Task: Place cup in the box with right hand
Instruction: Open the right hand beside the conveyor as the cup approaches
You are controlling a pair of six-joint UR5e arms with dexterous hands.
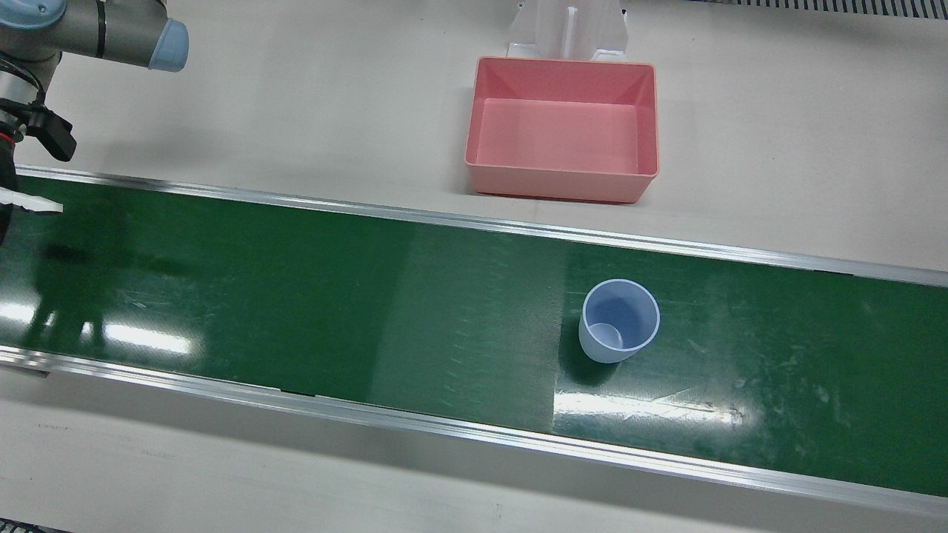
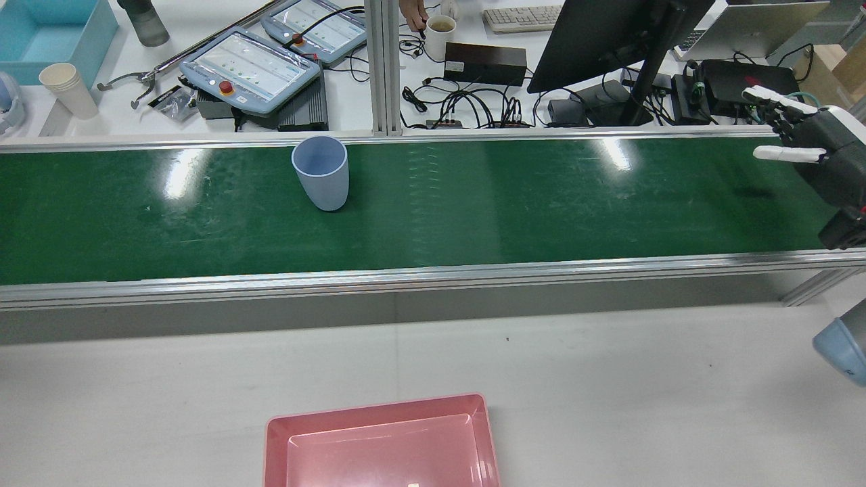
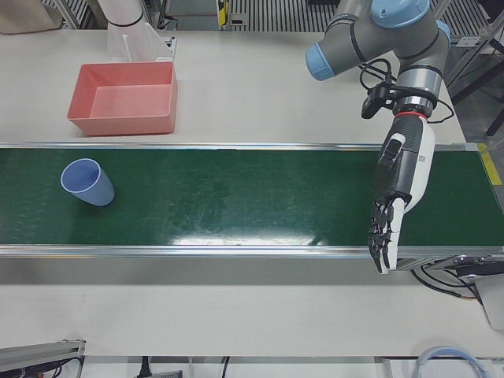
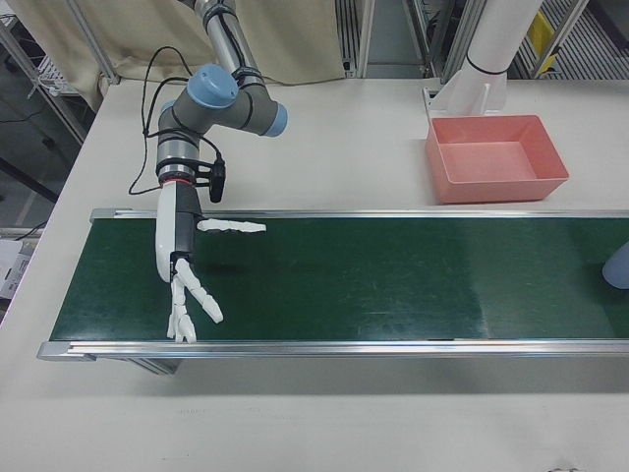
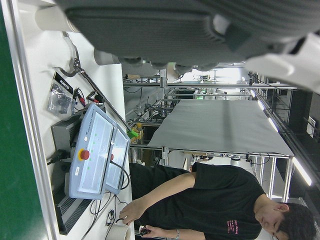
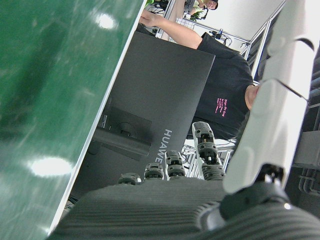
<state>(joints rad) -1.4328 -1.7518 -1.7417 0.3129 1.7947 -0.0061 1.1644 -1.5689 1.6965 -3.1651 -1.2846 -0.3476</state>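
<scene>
A light blue cup point(image 1: 619, 322) stands upright on the green belt point(image 1: 296, 296), empty; it also shows in the rear view as the cup point(image 2: 321, 172). The pink box point(image 1: 555, 186) sits empty on the white table just past the belt, near the cup. My right hand point(image 4: 182, 265) hovers open over the belt's far end, fingers spread, far from the cup point(image 4: 619, 267); the rear view shows this right hand point(image 2: 812, 145) at its right edge. My left hand point(image 3: 398, 197) hangs open over the belt's other end, well away from the cup point(image 3: 88, 183).
Beyond the belt lies a cluttered desk with two teach pendants point(image 2: 250, 64), a black monitor point(image 2: 609, 34), cables, stacked paper cups point(image 2: 67, 88) and a blue bin point(image 2: 47, 30). A person point(image 5: 210, 200) stands there. Aluminium rails point(image 1: 474, 222) edge the belt.
</scene>
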